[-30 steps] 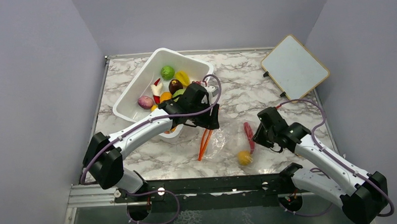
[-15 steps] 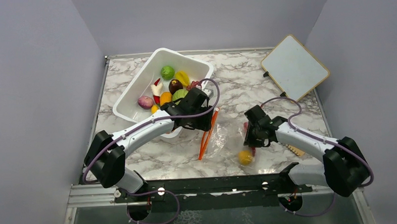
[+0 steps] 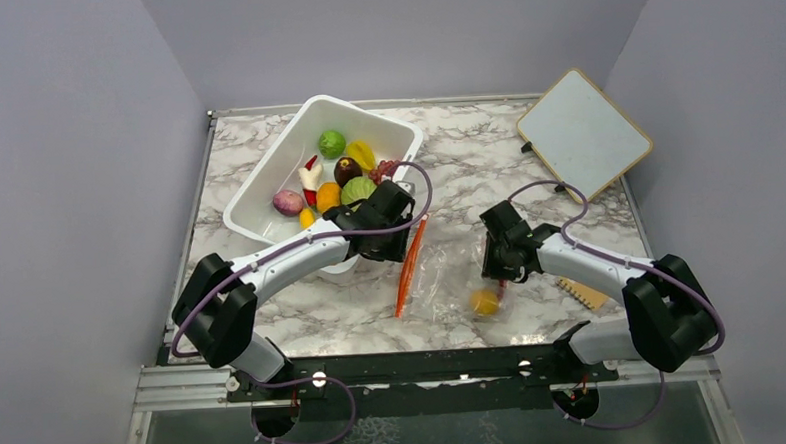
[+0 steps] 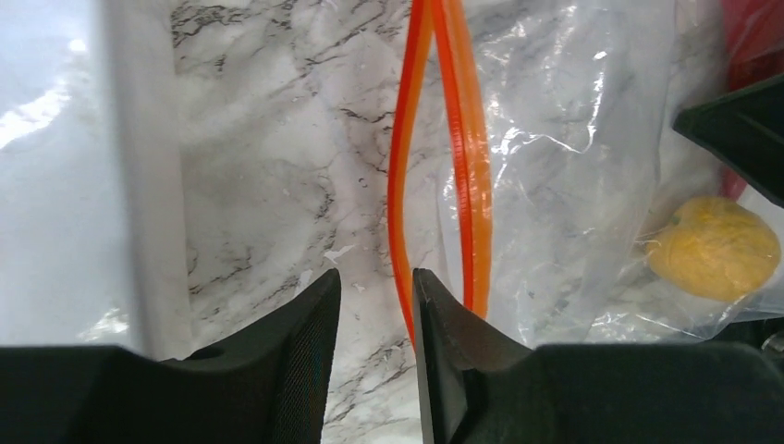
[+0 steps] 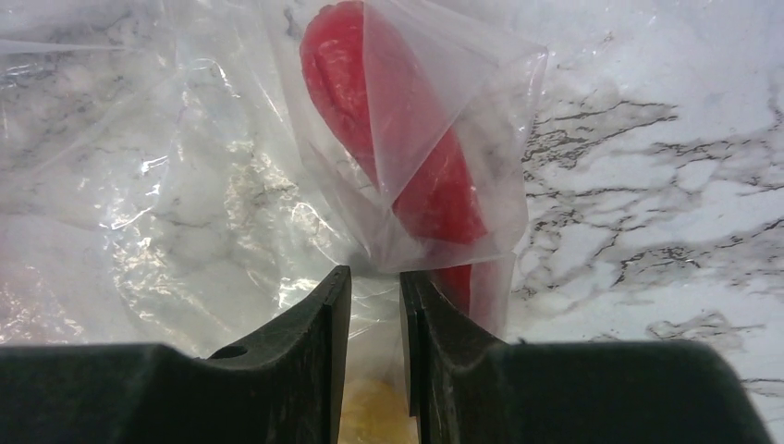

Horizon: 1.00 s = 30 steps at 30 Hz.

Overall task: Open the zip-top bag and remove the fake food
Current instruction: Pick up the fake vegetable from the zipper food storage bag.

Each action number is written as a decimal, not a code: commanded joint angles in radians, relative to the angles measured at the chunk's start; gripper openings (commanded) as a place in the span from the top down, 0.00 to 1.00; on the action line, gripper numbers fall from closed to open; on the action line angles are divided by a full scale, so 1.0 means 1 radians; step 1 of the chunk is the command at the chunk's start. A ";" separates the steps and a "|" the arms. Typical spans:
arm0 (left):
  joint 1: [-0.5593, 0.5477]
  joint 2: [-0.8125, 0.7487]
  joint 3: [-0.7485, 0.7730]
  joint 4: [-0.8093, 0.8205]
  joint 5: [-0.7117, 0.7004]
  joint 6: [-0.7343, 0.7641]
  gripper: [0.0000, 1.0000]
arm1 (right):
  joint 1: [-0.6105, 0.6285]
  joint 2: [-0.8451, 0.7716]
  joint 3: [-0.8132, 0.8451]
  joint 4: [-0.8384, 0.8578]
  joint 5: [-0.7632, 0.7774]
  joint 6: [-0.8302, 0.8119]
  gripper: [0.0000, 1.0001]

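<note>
Getting only partway: holding the right hand narrowly parted over the clear floppy zip-top bag's (image 5: 185, 185) film, holding the left hand (image 4: 376, 282) narrowly parted at the slightly gaping orange-red zip strip (image 4: 462, 139) just ahead, grip impossible to tell, leaving a round yellow-orange toy fruit (image 4: 712, 248) and a long red toy food (image 5: 407, 157) inside.

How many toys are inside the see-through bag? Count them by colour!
red toy: 1
yellow toy: 1
Total: 2
</note>
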 commanded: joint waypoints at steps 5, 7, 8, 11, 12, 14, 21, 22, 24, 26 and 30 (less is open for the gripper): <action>0.001 -0.075 -0.045 0.026 -0.164 -0.066 0.66 | -0.014 -0.034 -0.017 -0.002 0.088 -0.013 0.73; 0.001 -0.039 -0.040 0.025 -0.118 -0.050 0.67 | -0.014 -0.050 -0.023 0.001 0.077 -0.003 0.73; -0.001 -0.017 -0.038 0.026 -0.093 -0.044 0.67 | -0.014 -0.058 -0.026 0.003 0.070 0.001 0.73; -0.007 0.033 -0.034 0.041 -0.023 -0.033 0.68 | -0.014 -0.079 -0.022 0.003 0.042 0.006 0.73; -0.010 0.045 -0.038 0.058 0.008 -0.023 0.68 | -0.014 -0.087 -0.018 -0.001 0.032 0.006 0.73; -0.013 0.078 -0.033 0.083 0.077 -0.009 0.67 | -0.014 -0.110 -0.007 -0.011 0.018 0.011 0.73; -0.045 0.048 -0.096 0.230 0.097 -0.107 0.68 | -0.015 -0.245 0.025 -0.103 0.112 0.075 0.72; -0.046 0.032 -0.110 0.259 0.102 -0.124 0.68 | -0.016 -0.264 0.028 -0.127 0.151 0.099 0.71; -0.044 0.007 -0.137 0.323 0.130 -0.154 0.67 | -0.029 -0.289 0.027 -0.165 0.202 0.131 0.71; -0.045 0.005 -0.160 0.402 0.205 -0.175 0.65 | -0.073 -0.302 0.018 -0.173 0.194 0.139 0.71; -0.047 0.049 -0.159 0.461 0.319 -0.207 0.60 | -0.247 -0.303 -0.017 -0.098 0.008 0.048 0.71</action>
